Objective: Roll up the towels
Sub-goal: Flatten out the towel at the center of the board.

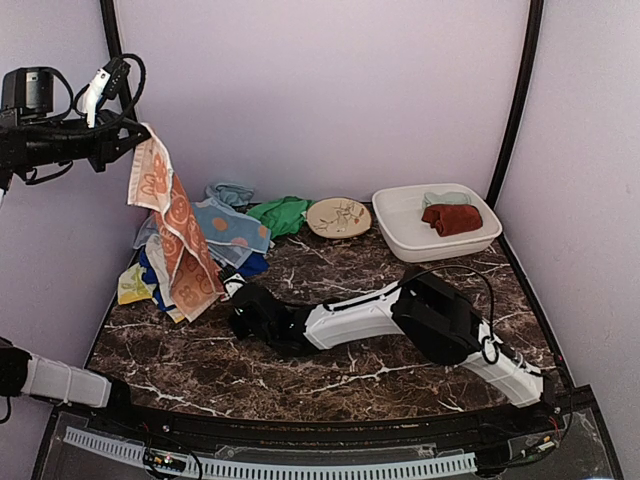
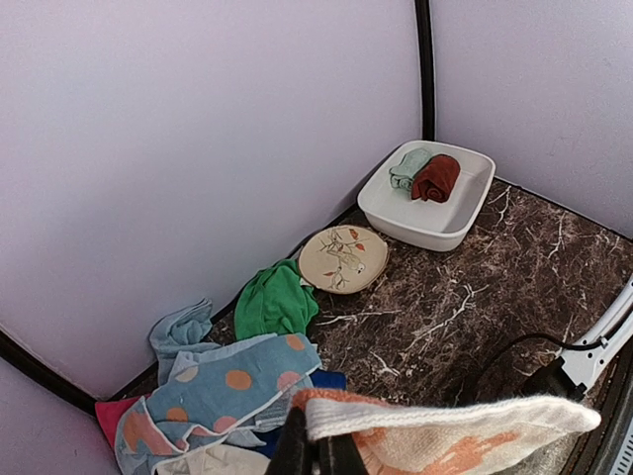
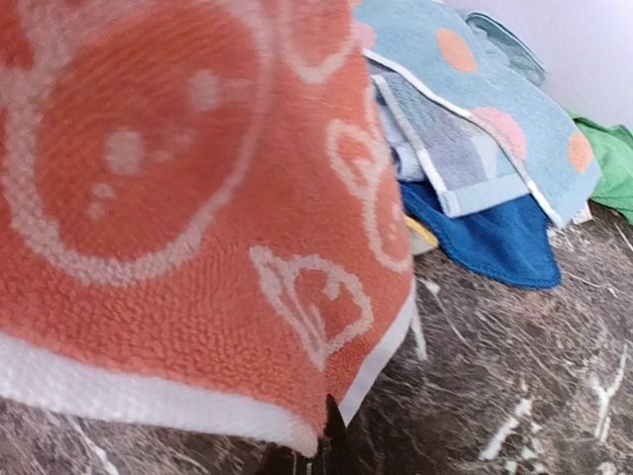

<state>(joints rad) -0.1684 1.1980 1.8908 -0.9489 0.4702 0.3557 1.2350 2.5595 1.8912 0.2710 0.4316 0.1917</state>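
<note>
My left gripper (image 1: 130, 140) is raised at the far left and is shut on the top edge of the orange towel with cream pattern (image 1: 180, 235), which hangs down over the pile. In the left wrist view the fingers (image 2: 318, 450) pinch its folded edge (image 2: 445, 430). My right gripper (image 1: 235, 292) reaches across the table to the towel's lower corner and is shut on it (image 3: 326, 440); the orange towel (image 3: 198, 198) fills that view. The pile holds a light blue dotted towel (image 1: 235, 228), a green one (image 1: 280, 213), a blue one (image 1: 252, 265) and a yellow one (image 1: 132, 285).
A white tub (image 1: 400, 228) at the back right holds a rolled dark red towel (image 1: 452, 218) and a pale green one (image 1: 445, 199). A round patterned plate (image 1: 338, 217) lies against the back wall. The right arm lies across the middle of the dark marble table (image 1: 400, 380).
</note>
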